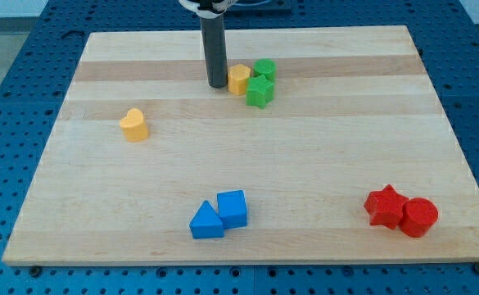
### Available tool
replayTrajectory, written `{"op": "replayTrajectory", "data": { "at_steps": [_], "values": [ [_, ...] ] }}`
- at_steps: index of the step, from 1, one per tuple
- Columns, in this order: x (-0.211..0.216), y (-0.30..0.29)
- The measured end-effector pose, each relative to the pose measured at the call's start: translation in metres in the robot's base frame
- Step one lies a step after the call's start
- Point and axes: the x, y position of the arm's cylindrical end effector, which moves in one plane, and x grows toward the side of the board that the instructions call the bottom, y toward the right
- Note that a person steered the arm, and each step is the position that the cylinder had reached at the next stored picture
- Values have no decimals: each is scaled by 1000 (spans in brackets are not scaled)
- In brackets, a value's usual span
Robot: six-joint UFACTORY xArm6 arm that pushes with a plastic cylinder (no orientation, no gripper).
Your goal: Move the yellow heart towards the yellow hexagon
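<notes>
**Blue pair at bottom edge, heart far from hexagon**

Blue triangle [205, 222] and blue cube [232, 208] touch at the view's bottom, nearest the camera. Yellow heart [134, 125] sits alone at the view's left, well apart from the yellow hexagon [238, 79] near the top. Hexagon touches two green blocks [260, 91] [264, 70] on its right, shapes unclear. My tip [217, 85] is just beside the hexagon's left, far from the heart. No claw on this rod, nothing held. Red star [386, 206] touches red cylinder [418, 217], bottom right. Wooden table [305, 156] carries everything.
</notes>
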Motion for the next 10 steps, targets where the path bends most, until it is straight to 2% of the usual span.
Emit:
{"op": "replayTrajectory", "data": {
  "at_steps": [2,3,4,5,7,10],
  "values": [
    [6,-161],
    [51,-234],
    [102,-246],
    [112,-222],
    [104,-100],
    [56,-4]
  ]
}}
